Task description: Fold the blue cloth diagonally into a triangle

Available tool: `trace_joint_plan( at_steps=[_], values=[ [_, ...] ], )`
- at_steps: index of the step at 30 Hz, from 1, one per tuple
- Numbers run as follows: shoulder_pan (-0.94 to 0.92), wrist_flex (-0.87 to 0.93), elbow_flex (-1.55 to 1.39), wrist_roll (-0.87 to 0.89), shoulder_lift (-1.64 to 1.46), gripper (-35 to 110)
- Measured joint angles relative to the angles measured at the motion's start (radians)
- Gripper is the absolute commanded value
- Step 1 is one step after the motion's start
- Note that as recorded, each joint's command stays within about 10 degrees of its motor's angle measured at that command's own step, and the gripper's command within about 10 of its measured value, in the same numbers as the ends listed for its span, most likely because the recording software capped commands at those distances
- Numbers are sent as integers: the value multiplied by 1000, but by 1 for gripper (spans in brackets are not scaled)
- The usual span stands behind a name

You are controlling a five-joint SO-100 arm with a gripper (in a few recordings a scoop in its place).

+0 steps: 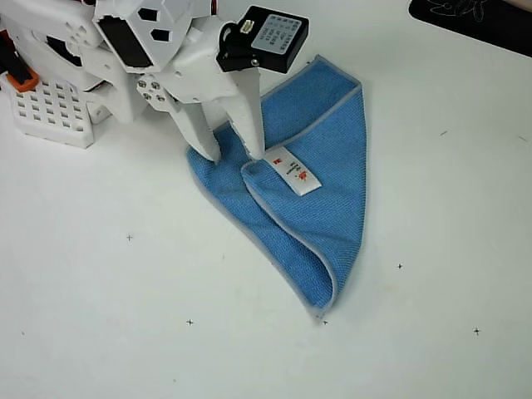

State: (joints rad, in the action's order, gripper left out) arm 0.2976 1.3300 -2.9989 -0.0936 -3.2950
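In the overhead view the blue cloth [320,179] was seen lying on the white worktop [125,316], already folded over into a rough triangle, tag [295,173] uppermost, while the gripper [233,154], parted and empty, rested at the cloth's upper-left edge, so only tidying was judged left.

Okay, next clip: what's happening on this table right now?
A white robot arm is working on a blue cloth on a white table. The cloth is already folded over into a rough triangle, though the edges don't line up neatly, and its white tag faces up. The claw is down at the cloth's left side, one finger on each side of a folded-over corner, with a gap showing between the tips.
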Motion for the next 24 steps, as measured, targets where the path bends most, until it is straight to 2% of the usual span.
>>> trace_joint_plan(
  at_steps=[24],
  values=[
    [-32, -8, 6, -135, 6, 25]
  ],
)
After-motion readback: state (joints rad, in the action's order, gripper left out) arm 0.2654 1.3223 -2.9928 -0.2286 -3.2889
